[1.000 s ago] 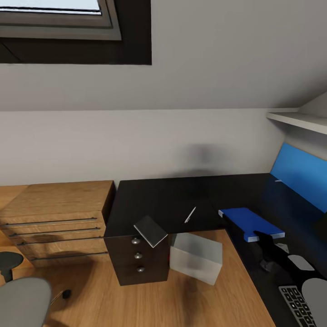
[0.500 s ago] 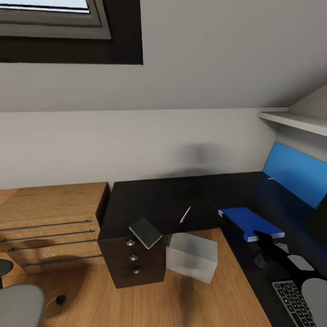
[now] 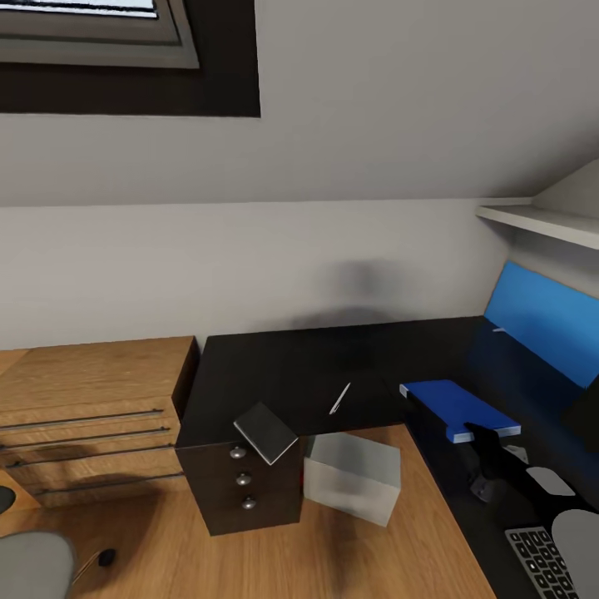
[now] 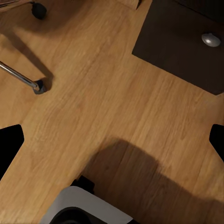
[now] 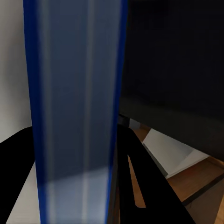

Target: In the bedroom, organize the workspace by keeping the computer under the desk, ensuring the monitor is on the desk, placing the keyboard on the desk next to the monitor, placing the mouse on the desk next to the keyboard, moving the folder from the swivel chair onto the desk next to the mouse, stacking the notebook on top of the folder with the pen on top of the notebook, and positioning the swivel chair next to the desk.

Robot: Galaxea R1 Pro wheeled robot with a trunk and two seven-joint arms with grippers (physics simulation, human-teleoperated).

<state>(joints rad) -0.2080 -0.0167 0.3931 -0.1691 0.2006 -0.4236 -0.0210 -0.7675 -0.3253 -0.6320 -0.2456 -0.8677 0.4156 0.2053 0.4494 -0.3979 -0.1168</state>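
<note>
My right gripper (image 3: 480, 439) is shut on the blue folder (image 3: 459, 408), which hangs flat just over the black desk (image 3: 283, 374). In the right wrist view the folder (image 5: 77, 102) runs between the two black fingers (image 5: 135, 158). A dark grey notebook (image 3: 266, 433) sits tilted at the desk's front corner above the drawer unit (image 3: 243, 487). The white pen (image 3: 340, 398) lies on the desk. The light-grey computer (image 3: 351, 476) stands on the floor beside the drawers. The keyboard (image 3: 541, 561) shows at the lower right. My left gripper (image 4: 112, 144) is open over the wood floor.
A light-wood drawer chest (image 3: 91, 408) stands left of the desk. A blue upright panel (image 3: 545, 320) leans at the desk's back right under a white shelf (image 3: 541, 220). The swivel chair's grey seat (image 3: 33, 566) and a castor (image 3: 106, 557) are at the lower left; its chrome leg (image 4: 21, 77) is near my left gripper.
The whole picture has shifted as the camera moved, and the chair has slid further out at the lower left. The folder has kept its place in my right gripper.
</note>
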